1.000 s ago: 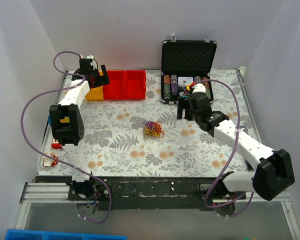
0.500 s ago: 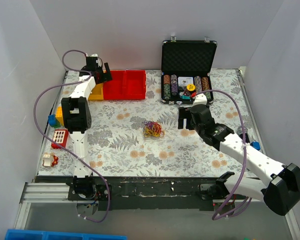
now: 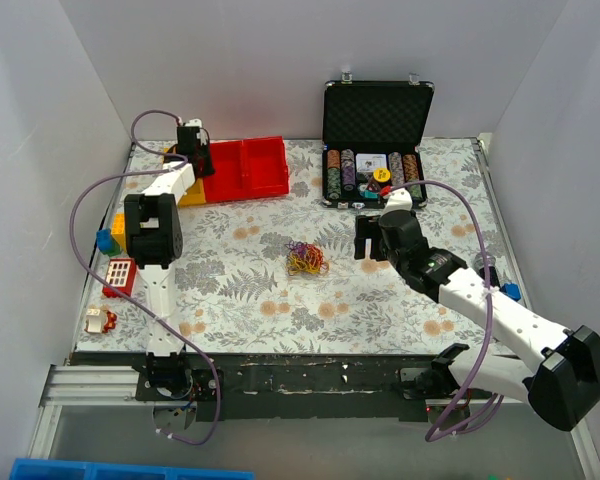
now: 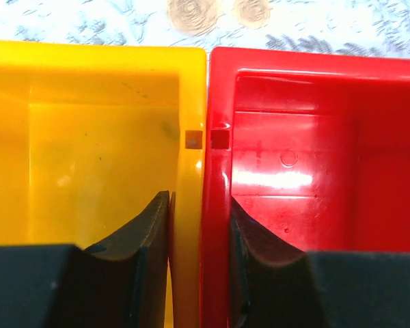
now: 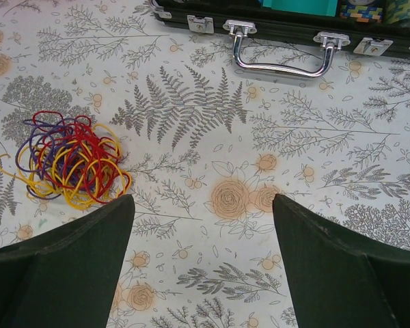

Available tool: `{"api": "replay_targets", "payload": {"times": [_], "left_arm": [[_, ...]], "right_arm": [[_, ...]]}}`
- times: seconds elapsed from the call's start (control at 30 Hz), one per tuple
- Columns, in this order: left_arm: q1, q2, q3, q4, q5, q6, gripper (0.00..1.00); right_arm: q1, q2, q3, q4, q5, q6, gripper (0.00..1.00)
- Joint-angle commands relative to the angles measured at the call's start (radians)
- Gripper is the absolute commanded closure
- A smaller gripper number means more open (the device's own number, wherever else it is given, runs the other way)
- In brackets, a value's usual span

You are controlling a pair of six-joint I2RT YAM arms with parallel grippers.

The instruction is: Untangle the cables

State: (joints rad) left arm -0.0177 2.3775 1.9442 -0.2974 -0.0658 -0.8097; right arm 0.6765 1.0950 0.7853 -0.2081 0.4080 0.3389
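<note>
The cables [image 3: 306, 259] lie in a small snarl of yellow, red and purple loops mid-table, seen at left in the right wrist view [image 5: 68, 158]. My right gripper [image 3: 372, 240] hovers just to their right, open, with only bare tablecloth between its jaws [image 5: 201, 198]. At the far left corner, my left gripper [image 3: 193, 150] is shut [image 4: 199, 198] on the touching walls of the yellow bin [image 4: 89, 150] and the red bin [image 4: 314, 171], one finger inside each. Both bins look empty where I can see them.
An open black case [image 3: 375, 150] of poker chips stands at the back right, its handle [image 5: 280, 58] just beyond my right gripper. Toy blocks [image 3: 118, 272] lie along the left edge. A small blue object [image 3: 510, 292] sits by the right edge.
My left gripper dropped onto the bins' shared walls and shut on them; the red bin has shifted slightly. The right arm swung nearer the cables, then barely moved.
</note>
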Motion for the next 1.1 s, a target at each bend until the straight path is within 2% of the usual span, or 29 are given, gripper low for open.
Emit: {"api": "replay_targets", "payload": {"times": [0.0,0.47,0.53,0.7,0.87,1.07], "left_arm": [[0.015,-0.118,-0.187,0.032,-0.008,0.003,0.85],[-0.04,-0.509,-0.761,0.135,0.021,0.018,0.88],[-0.056,-0.563,-0.836,0.15,0.024,0.021,0.93],[-0.113,-0.672,-0.951,0.144,0.012,0.024,0.94],[-0.201,-0.741,-1.045,0.144,-0.078,0.009,0.91],[-0.229,-0.745,-1.056,0.109,-0.091,-0.036,0.87]], "right_arm": [[0.009,0.011,0.012,0.039,-0.014,0.002,0.1],[0.064,0.048,-0.047,0.084,-0.032,0.051,0.11],[0.077,0.049,-0.052,0.084,-0.026,0.057,0.11],[0.107,0.045,-0.066,0.093,-0.021,0.071,0.11],[0.152,0.06,-0.084,0.145,-0.029,0.072,0.08],[0.196,0.172,-0.049,0.232,-0.017,0.057,0.06]]}}
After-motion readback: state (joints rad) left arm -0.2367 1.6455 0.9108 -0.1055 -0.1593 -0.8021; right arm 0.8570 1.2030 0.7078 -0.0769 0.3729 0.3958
